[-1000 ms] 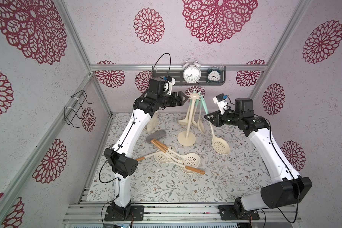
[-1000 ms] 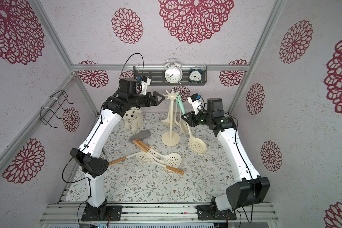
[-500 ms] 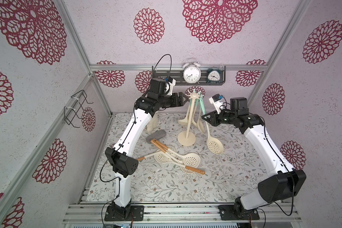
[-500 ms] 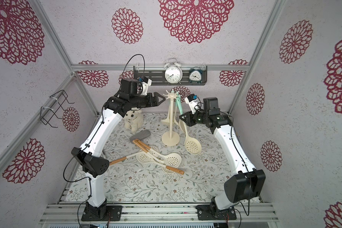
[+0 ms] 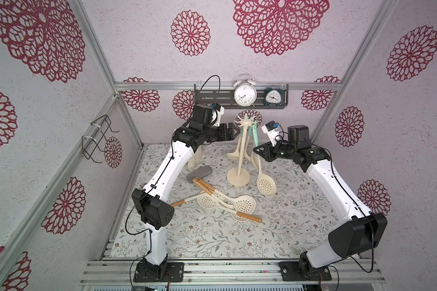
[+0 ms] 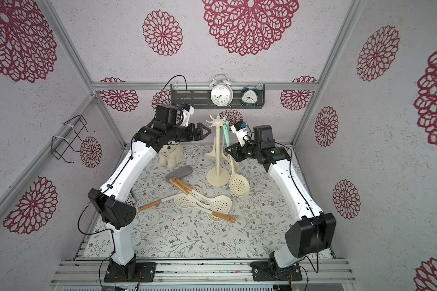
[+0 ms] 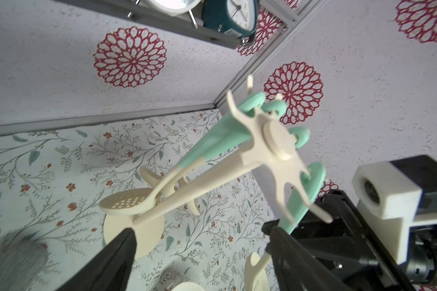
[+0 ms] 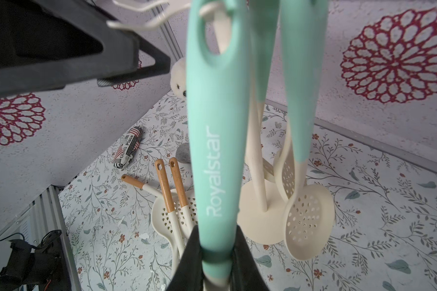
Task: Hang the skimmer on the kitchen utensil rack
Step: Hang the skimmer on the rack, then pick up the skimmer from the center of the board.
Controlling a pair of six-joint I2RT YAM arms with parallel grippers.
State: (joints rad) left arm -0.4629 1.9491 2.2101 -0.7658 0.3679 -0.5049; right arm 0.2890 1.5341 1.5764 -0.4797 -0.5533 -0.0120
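The kitchen utensil rack (image 5: pixel 242 153) stands at the back of the mat, its star crown (image 6: pixel 216 122) on top. My right gripper (image 5: pixel 259 151) is shut on the mint handle of the skimmer (image 8: pixel 213 151). The skimmer's cream perforated bowl (image 5: pixel 266 182) hangs beside the rack's round base (image 6: pixel 218 177). In the right wrist view a cream hook shows through the handle's hole, right at the crown. My left gripper (image 5: pixel 236 130) is open just left of the crown, with nothing between its fingers (image 7: pixel 121 252). Three other mint-handled utensils (image 8: pixel 303 100) hang on the rack.
Several wood-handled skimmers (image 5: pixel 227 201) lie crossed on the mat in front of the rack. A grey pad (image 5: pixel 198 172) and a white plush toy (image 6: pixel 170 155) sit left of it. A clock shelf (image 5: pixel 212 97) is on the back wall, a wire rack (image 5: pixel 96 141) on the left.
My right gripper has carried the skimmer left, in toward the rack, and its bowl now hangs closer to the base. The left arm has barely moved.
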